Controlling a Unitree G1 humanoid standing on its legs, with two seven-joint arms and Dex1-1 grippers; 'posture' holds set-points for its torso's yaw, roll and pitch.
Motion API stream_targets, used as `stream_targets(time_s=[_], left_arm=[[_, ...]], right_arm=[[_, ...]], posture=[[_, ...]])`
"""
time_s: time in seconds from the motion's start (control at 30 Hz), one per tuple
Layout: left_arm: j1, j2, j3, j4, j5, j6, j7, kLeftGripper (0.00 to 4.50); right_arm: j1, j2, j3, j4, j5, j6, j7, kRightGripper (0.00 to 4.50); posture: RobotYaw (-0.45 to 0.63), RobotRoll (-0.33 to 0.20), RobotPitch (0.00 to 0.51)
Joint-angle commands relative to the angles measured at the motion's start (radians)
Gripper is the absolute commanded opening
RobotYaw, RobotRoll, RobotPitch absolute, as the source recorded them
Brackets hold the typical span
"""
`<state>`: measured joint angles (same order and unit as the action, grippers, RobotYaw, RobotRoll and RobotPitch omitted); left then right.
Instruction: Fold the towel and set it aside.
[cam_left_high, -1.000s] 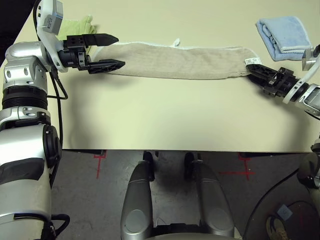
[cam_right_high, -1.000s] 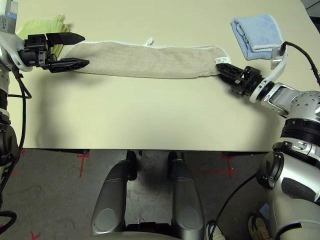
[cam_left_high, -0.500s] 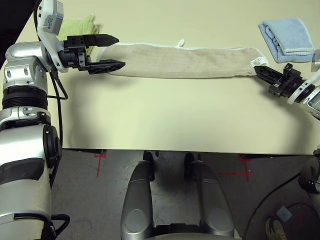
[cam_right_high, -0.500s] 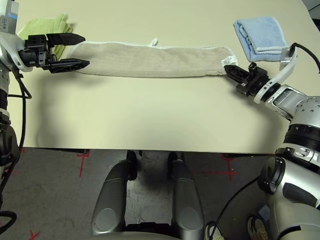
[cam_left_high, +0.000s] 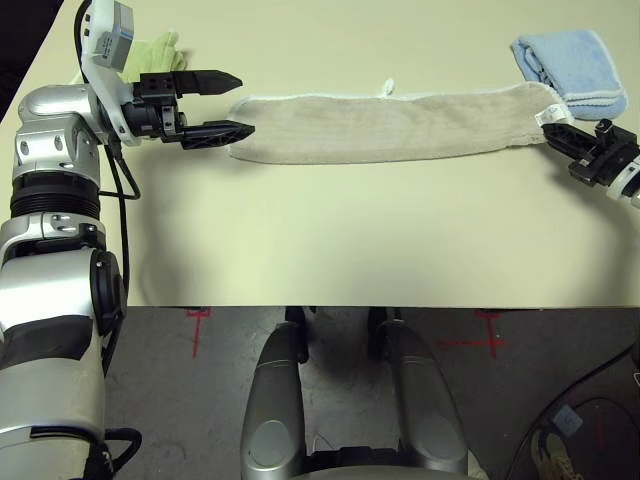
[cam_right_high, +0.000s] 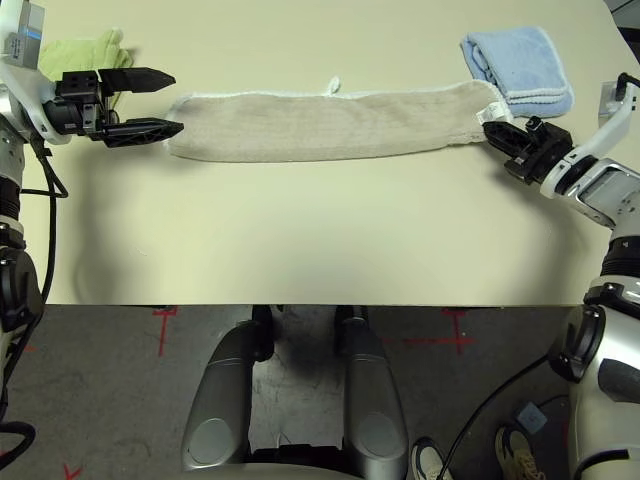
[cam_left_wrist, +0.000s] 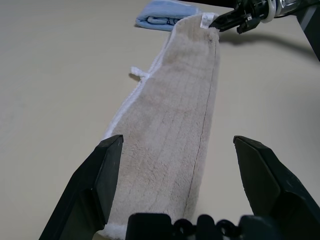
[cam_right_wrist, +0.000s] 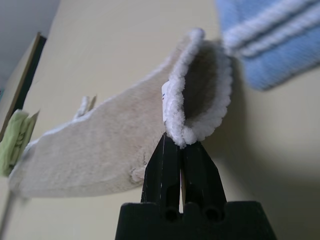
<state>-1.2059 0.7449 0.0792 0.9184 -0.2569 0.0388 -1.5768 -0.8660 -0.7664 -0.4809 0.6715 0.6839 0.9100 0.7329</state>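
The beige towel (cam_left_high: 390, 125) lies as a long folded strip across the far part of the table (cam_left_high: 330, 230), with a small loop on its far edge. My right gripper (cam_left_high: 549, 121) is shut on the towel's right end, the white-edged corner (cam_right_wrist: 195, 90) pinched and lifted between its fingertips. At the other end my left gripper (cam_left_high: 243, 103) stands open. Its two black fingers (cam_left_wrist: 100, 175) hover above the table with their tips just reaching the towel's left end (cam_left_wrist: 160, 200), which lies flat below them.
A light-blue folded towel (cam_left_high: 575, 62) lies at the far right, just beyond my right gripper. A lime-green cloth (cam_left_high: 155, 50) sits at the far left behind my left arm. The near half of the table is bare up to its front edge.
My right gripper has pulled the towel's right end to the right, and the whole strip has slid that way. The towel's left end now lies at my left fingertips. The left arm has barely moved.
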Motion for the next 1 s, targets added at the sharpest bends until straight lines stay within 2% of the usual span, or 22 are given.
stream_targets(time_s=[0.03,0.27,0.4,0.5,0.73,1.0], left_arm=[[0.013,0.002,-0.002,-0.003,0.007,-0.002,-0.003,4.5],[0.016,0.001,-0.006,-0.003,0.01,-0.001,-0.004,4.5],[0.016,-0.004,-0.008,-0.003,0.011,0.0,-0.004,4.5],[0.017,-0.005,-0.008,-0.005,0.01,0.001,-0.005,4.5],[0.03,0.004,-0.008,-0.024,0.009,0.007,-0.011,4.5],[0.043,0.008,-0.006,-0.041,0.007,0.018,-0.006,4.5]], right_arm=[[0.042,-0.054,0.082,-0.066,-0.034,-0.033,0.149,0.03],[0.04,-0.1,0.168,-0.207,-0.007,-0.002,0.343,0.03],[0.009,-0.085,0.216,-0.265,-0.023,-0.01,0.357,0.03],[0.022,-0.083,0.313,-0.337,-0.094,-0.075,0.372,0.03],[0.021,-0.024,0.421,-0.396,-0.164,-0.094,0.335,0.03],[-0.024,0.101,0.41,-0.43,-0.15,0.006,0.197,0.03]], posture=[[-0.05,0.0,0.366],[-0.06,0.0,0.361],[-0.06,0.0,0.361],[-0.05,0.0,0.363],[-0.04,0.0,0.368],[-0.03,0.0,0.375]])
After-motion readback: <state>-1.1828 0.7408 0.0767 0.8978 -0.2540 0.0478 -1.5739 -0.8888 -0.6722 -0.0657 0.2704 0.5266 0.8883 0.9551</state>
